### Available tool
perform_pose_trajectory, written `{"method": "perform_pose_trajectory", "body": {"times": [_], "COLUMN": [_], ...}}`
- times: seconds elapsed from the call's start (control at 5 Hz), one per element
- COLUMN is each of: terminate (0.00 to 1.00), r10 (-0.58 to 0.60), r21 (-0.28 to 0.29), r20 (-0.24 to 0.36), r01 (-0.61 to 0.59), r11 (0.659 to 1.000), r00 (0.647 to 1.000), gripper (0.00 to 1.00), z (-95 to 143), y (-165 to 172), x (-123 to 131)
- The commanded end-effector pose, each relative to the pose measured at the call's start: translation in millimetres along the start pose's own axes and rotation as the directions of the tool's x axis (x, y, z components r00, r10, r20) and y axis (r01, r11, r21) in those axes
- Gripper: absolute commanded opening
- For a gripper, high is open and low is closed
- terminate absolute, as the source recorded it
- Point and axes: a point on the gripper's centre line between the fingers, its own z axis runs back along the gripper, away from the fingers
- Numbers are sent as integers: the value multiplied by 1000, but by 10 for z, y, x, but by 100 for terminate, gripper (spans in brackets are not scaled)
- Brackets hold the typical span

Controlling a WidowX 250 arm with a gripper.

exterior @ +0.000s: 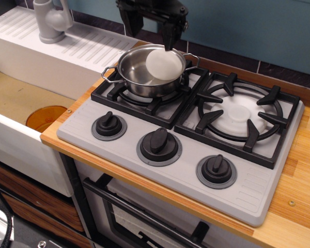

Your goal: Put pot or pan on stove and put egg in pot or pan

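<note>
The shiny steel pot (139, 77) with two wire loop handles sits on the left burner grate of the grey stove (191, 150). The white egg (164, 64) rests inside the pot, against its right side. My black gripper (151, 28) is open and empty, right above the pot near the top edge of the view. One fingertip (170, 36) hangs just above the egg and does not touch it. The other finger is over the pot's back left rim.
The right burner grate (240, 114) over its white disc is bare. Three black knobs (159, 142) line the stove front. A white sink unit with a grey tap (50, 20) stands to the left. An orange drain (45, 117) lies in the basin. Wooden counter (299, 170) at right.
</note>
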Motion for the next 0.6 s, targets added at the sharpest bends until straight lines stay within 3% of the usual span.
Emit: {"method": "perform_pose_trajectory", "body": {"times": [0.0,0.4], "terminate": [0,0], "r10": [9,18], "r21": [8,-29], "r20": [26,37], "r01": [-10,-17], "r11": [1000,999], "r00": [1000,999], "gripper": [100,100], "z": [305,183], "y": [-91,-249], "x": [256,285]}}
